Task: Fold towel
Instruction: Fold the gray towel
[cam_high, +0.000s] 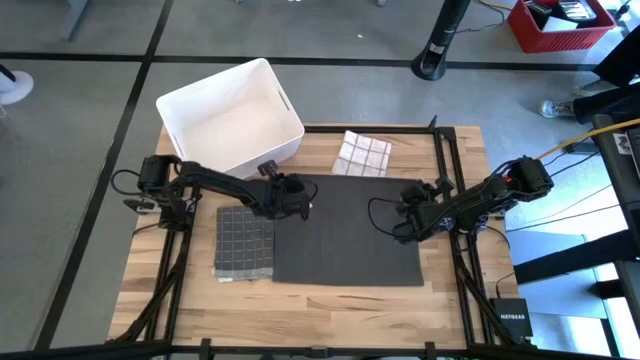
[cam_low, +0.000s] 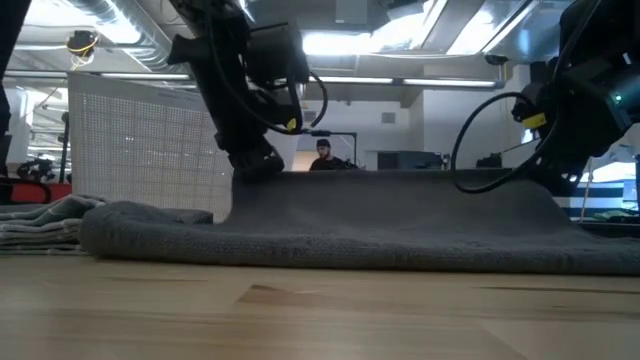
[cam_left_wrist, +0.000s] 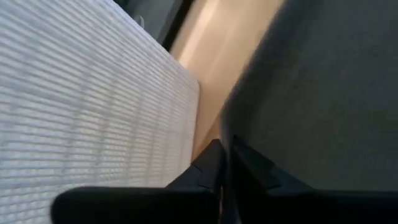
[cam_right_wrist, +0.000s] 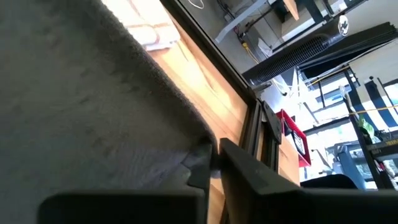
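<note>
A dark grey towel (cam_high: 350, 240) lies spread across the middle of the table, its near part flat on the wood. In the low view its far part (cam_low: 400, 195) rises into a ridge between the two grippers. My left gripper (cam_high: 303, 203) is shut on the towel near its far left corner. My right gripper (cam_high: 402, 218) is shut on it at the right side, toward the far corner. My left gripper pinches the towel's left edge (cam_left_wrist: 231, 134) between its two fingers, near the far left corner. It slants down from the table's left. That corner (cam_low: 250, 180) is raised off the table and the cloth slopes down from it. My right gripper pinches the towel's right edge (cam_right_wrist: 198, 144) between its two fingers, toward the far right corner. It slants down from the table's right. The held part (cam_low: 540, 190) is raised, and the cloth falls away from it to the table.
A folded grey checked towel (cam_high: 245, 243) lies just left of the spread towel. A folded white checked cloth (cam_high: 362, 153) lies at the far edge. A white bin (cam_high: 230, 115) stands at the far left. Bare wood runs along the near edge (cam_high: 320, 305).
</note>
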